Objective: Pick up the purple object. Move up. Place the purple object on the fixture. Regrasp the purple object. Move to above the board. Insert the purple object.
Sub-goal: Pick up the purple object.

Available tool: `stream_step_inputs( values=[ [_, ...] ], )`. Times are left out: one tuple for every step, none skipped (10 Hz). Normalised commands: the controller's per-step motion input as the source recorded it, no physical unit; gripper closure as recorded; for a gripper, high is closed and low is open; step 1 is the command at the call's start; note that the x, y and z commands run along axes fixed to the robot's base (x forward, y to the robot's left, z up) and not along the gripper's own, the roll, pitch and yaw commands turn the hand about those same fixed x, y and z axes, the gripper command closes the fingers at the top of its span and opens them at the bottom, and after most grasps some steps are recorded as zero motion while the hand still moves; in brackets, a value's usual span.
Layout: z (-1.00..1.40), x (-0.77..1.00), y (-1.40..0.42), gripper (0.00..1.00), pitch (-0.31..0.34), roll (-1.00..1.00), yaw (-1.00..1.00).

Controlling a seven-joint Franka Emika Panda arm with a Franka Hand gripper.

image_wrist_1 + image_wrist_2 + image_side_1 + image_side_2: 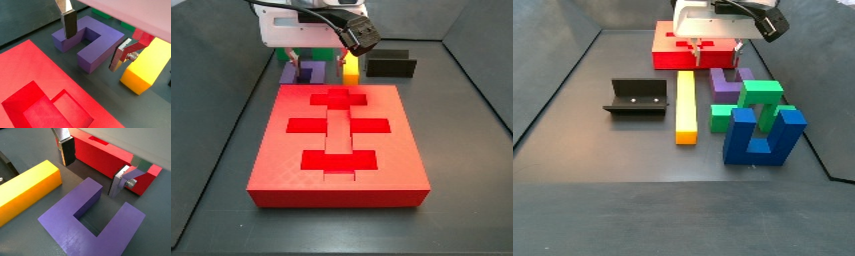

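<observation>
Purple object [90, 220]: a U-shaped block that lay flat on the floor between the board [47, 85] and the yellow bar [145, 67]. You could judge it rigid, light and smooth-faced; one prong looked like the best hold. Gripper [93, 42]: it sat low over the block, fingers [69, 24] spread and straddling a prong, pinching nothing. In both side views the gripper's body hid little of the block. Fixture [636, 97]: it stood well apart.

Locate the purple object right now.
In a side view the purple object lies on the floor between the yellow bar and green block, under the open tool.
</observation>
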Motion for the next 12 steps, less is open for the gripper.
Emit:
stream_step_inputs(
  values=[
    [-0.36, 0.00, -0.04, 0.00, -0.120, 0.00, 0.04],
    [-0.35, 0.00, 0.00, 0.00, -0.111, 0.00, 0.04],
    [-0.30, 0.02, 0.00, 0.00, -0.073, 0.00, 0.01],
    [-0.21, 0.00, 0.02, 0.00, -0.006, 0.00, 0.00],
    [-0.07, 0.00, 0.07, 0.00, -0.017, 0.00, 0.00],
    [0.00, 0.00, 0.10, 0.00, -0.030, 0.00, 0.08],
    [-0.01, 0.00, 0.09, 0.00, -0.036, 0.00, 0.14],
    [-0.10, 0.00, 0.06, 0.00, -0.033, 0.01, 0.16],
    [-0.13, 0.00, 0.00, 0.00, -0.016, 0.01, 0.05],
    [-0.22, -0.01, 0.00, 0.00, -0.029, 0.00, 0.00],
    [-0.20, -0.03, 0.00, 0.00, -0.049, 0.00, 0.00],
    [-0.19, 0.00, 0.00, 0.00, -0.046, 0.00, 0.00]
  ],
)
